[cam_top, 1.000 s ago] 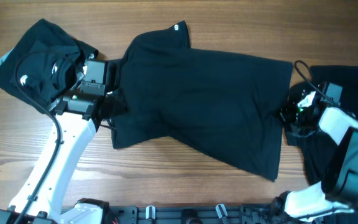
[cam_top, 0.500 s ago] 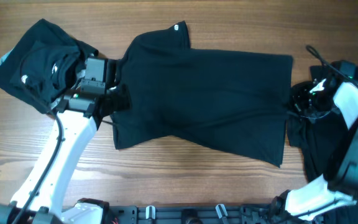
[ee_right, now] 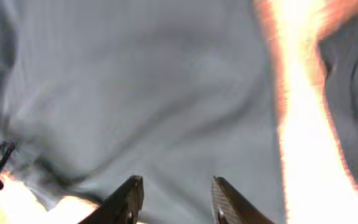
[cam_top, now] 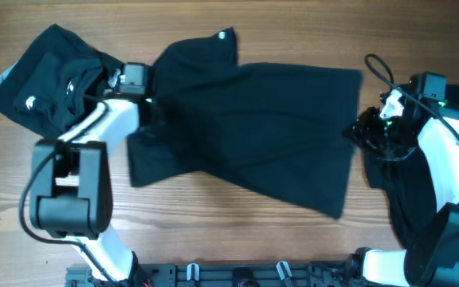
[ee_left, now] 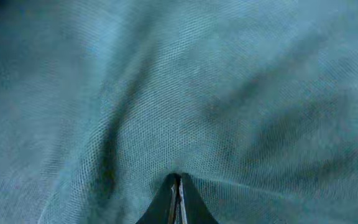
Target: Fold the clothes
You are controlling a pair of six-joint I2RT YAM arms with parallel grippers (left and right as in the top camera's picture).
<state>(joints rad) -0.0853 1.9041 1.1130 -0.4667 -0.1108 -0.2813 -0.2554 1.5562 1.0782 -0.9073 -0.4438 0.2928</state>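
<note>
A wooden table (cam_top: 213,231) fills the overhead view — pale brown boards, grain running left to right.

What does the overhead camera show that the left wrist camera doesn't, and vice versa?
Only overhead: the whole black short-sleeved T-shirt spread on the wooden table, a crumpled black garment pile at the left, and the right gripper at the shirt's right edge.
Only left wrist: the left gripper shut on the fabric, creases running to its tips, and the knit weave up close.
Both: that same black shirt.
</note>
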